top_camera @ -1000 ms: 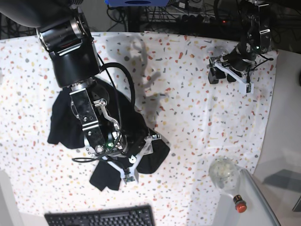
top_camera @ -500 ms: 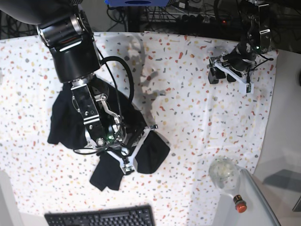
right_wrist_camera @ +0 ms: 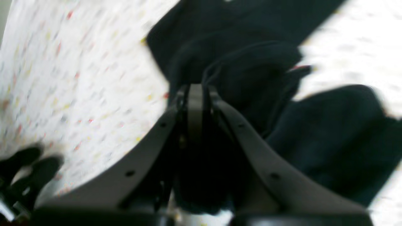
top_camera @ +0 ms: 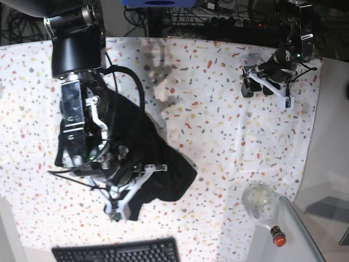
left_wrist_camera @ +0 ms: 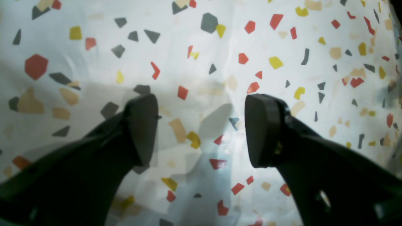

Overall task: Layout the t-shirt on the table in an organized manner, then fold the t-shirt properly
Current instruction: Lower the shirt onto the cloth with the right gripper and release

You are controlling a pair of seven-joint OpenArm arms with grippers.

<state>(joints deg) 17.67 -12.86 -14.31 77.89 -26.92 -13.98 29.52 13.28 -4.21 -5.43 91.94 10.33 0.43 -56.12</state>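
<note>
right gripper (right_wrist_camera: 195,94): jaws pinched together on a fold of the t-shirt (top_camera: 163,169)
left gripper (left_wrist_camera: 201,128): jaws apart, empty, over the far right of the table (top_camera: 218,109)
t-shirt: crumpled, near left of table

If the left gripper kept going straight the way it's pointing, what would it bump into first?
Most likely the table. The left gripper points down at the speckled cloth with open jaws, and nothing shows between them and it, though how far off is unclear.

Motion-blurred t-shirt (right_wrist_camera: 326,131), partly hidden beneath the right arm (top_camera: 82,125).
</note>
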